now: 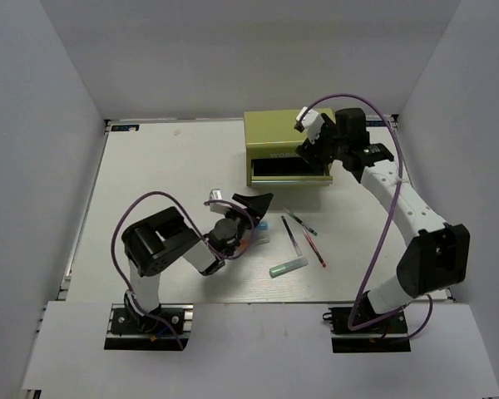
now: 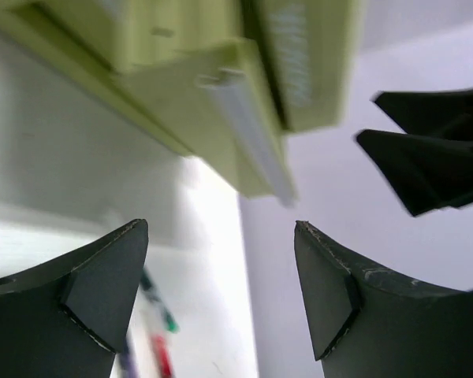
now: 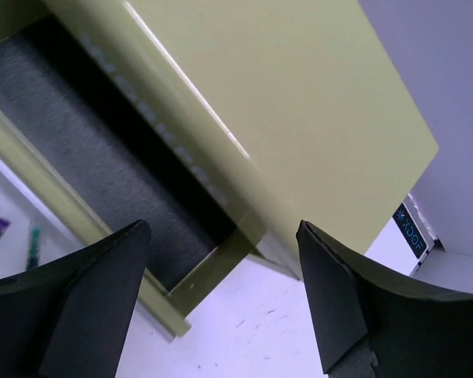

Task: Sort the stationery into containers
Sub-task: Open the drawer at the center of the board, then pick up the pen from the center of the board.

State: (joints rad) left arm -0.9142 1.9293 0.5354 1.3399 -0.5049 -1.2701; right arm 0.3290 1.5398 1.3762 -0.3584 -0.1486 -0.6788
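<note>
Drawer (image 1: 284,170) of the olive chest (image 1: 274,129) stands pulled out. The chest is boxy, glossy sheet metal, and the drawer's dark, felt-like floor shows nothing on it as far as can be seen.

Your right hand (image 1: 313,152) hangs at the drawer's right end, fingers spread and holding nothing. Your left hand (image 1: 258,202) hovers over the worktop (image 1: 166,183) near the stationery, likewise spread and empty.

Finding: opening looks done; loading not yet begun.

All stationery seen lies on the worktop in front of the chest:
- three thin pens (image 1: 303,237), smooth and round, lying close together;
- a chunky mint marker (image 1: 289,267) just beside them;
- more markers (image 1: 256,238), partly hidden by the left arm.

Next move calls for lowering the left hand squarely across one piece. The thin pens will likely roll or slip, the markers less so.
</note>
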